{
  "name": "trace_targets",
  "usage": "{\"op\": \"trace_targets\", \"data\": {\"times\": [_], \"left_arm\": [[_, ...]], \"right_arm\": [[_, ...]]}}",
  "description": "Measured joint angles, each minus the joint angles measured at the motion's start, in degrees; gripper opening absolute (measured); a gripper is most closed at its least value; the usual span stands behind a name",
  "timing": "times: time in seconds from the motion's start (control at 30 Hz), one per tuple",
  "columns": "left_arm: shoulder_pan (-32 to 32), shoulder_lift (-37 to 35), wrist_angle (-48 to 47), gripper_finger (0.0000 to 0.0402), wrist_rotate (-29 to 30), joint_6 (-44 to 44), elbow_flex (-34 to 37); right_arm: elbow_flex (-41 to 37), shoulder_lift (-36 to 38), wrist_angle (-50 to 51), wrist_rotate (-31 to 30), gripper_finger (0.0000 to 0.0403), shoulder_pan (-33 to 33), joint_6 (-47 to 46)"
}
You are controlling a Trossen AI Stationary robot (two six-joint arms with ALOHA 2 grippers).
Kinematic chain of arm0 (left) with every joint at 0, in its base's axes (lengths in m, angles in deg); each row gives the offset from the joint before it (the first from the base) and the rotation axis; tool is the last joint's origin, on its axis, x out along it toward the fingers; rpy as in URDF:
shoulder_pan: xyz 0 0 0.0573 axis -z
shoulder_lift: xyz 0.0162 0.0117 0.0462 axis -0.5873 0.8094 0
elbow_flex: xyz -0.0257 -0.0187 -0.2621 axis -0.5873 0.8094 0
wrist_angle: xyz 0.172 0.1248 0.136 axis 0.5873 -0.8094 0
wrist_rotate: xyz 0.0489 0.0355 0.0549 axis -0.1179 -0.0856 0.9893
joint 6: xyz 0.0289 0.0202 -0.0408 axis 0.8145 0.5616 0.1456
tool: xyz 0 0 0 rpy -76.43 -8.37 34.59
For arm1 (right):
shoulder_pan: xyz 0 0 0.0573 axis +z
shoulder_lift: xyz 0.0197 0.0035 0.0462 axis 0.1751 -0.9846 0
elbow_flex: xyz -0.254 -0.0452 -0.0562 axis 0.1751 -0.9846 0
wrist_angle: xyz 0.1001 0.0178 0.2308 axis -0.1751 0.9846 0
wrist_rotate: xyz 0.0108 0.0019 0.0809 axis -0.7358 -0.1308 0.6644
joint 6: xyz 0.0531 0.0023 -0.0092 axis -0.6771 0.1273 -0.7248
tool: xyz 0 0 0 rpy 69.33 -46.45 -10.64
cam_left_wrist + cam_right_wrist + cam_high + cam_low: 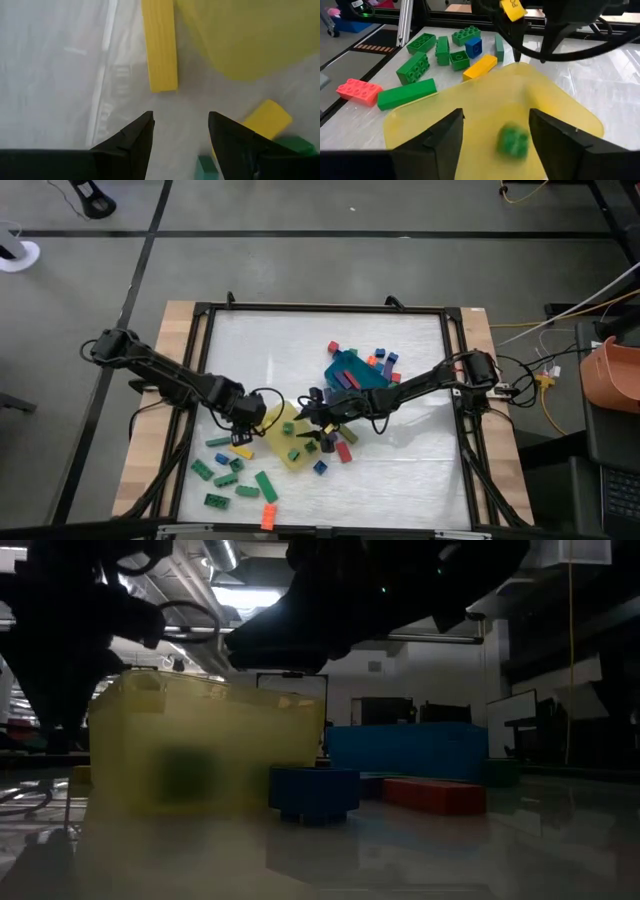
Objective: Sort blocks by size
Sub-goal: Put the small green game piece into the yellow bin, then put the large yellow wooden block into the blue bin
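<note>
Blocks lie scattered at the table's near left: green ones [232,480], an orange-red one [268,515] and a yellow bar [242,451]; others sit in and around the teal tray [352,370]. My right gripper [495,135] is open over the yellow tray [285,438]. A blurred green cube [514,141] shows between its fingers on or just above the tray; I cannot tell whether it touches them. My left gripper [180,127] is open and empty, pointing down at the tray's left edge, near the yellow bar [160,45].
A blue cube [315,792] and a red bar [435,796] lie on the table near the yellow tray [200,740], in front of the teal tray [410,750]. A black frame [200,360] rims the work surface. The two grippers are close together over the tray.
</note>
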Motion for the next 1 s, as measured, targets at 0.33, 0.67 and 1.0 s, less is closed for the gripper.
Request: {"op": "trace_targets", "data": {"times": [0.33,0.67,1.0], "left_arm": [[0.0,0.0,6.2,0.0178,5.8,0.4,4.9],[-0.1,0.0,12.3,0.0178,6.3,0.4,6.9],[-0.1,0.2,15.3,0.0178,6.3,0.2,9.0]], "right_arm": [[0.0,6.7,11.7,-5.0,0.0233,-0.1,3.1],[0.0,15.0,27.5,-10.6,0.0232,-0.1,3.3],[0.0,23.3,41.8,-10.5,0.0232,0.0,2.8]]}}
